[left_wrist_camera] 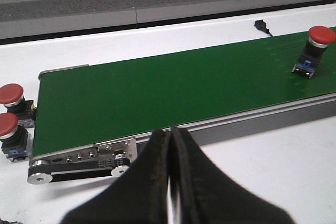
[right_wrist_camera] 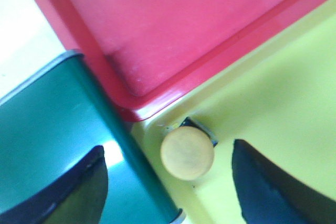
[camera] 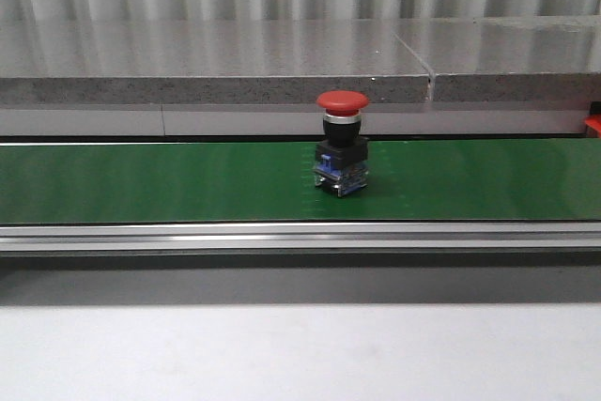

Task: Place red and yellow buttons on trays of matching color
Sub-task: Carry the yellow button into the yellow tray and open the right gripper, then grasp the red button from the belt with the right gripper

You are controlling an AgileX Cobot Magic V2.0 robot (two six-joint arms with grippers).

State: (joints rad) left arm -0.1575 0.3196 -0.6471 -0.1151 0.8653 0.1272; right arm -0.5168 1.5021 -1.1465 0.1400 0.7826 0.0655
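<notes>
Both end effectors are showing only in their own wrist views: the left end effector (left_wrist_camera: 170,145) is sitting with its fingers pressed together, gripping nothing, above the white desk (left_wrist_camera: 273,171) near one end of the green conveyor belt (left_wrist_camera: 173,90). A grey stone ledge (camera: 216,63) and corrugated wall are running behind the belt. Three red buttons are showing: one (camera: 341,143) standing upright on the belt, two (left_wrist_camera: 11,111) sitting beside its end. The right end effector (right_wrist_camera: 170,174) is hanging wide apart around one yellow button (right_wrist_camera: 187,154), not visibly touching it, on the yellow tray (right_wrist_camera: 278,98) beside the red tray (right_wrist_camera: 184,19).
</notes>
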